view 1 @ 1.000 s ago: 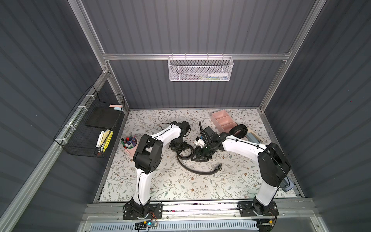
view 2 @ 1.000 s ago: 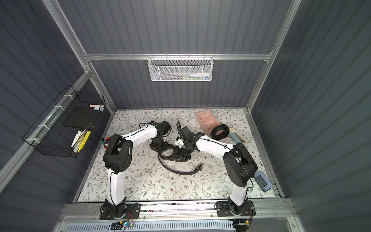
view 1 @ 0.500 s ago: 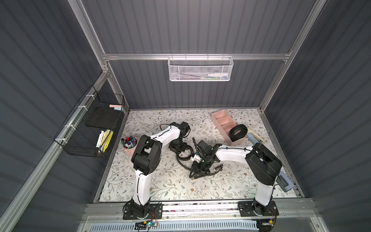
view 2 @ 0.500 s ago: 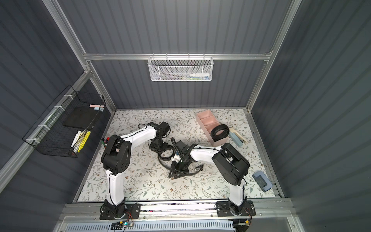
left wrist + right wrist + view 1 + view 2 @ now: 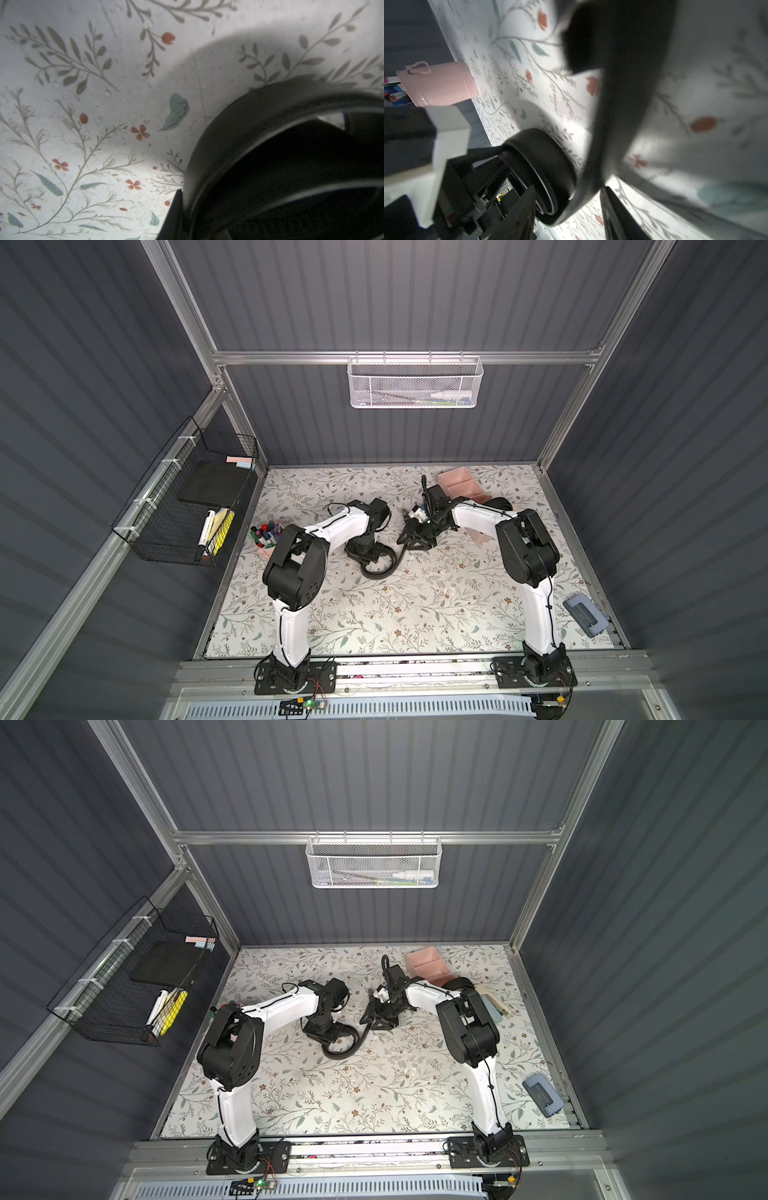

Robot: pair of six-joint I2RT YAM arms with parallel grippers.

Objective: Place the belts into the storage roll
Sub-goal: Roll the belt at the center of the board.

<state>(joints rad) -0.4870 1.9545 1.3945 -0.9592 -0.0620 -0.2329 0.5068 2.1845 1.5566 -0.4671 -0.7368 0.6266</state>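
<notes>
Two black belts are on show. The half-coiled belt (image 5: pixel 376 576) lies on the floral table (image 5: pixel 415 614) directly under the left gripper (image 5: pixel 369 561). That gripper points straight down and is clamped on the wall of the coil. In the left wrist view the coil's layers curve close past one finger (image 5: pixel 174 218). From that coil a single free strap end runs across to the right gripper (image 5: pixel 415 537), just beside the left one. Its jaws stand apart with the strap between them, but the right wrist view is too blurred to tell whether they pinch it or merely flank it. The coiled belt (image 5: pixel 498 503) sits in the one pink storage tray (image 5: pixel 455 483), behind the right gripper's wrist and next to two empty compartments. One pink marker cup (image 5: pixel 266 537) stands well apart on the left gripper's outer side.
</notes>
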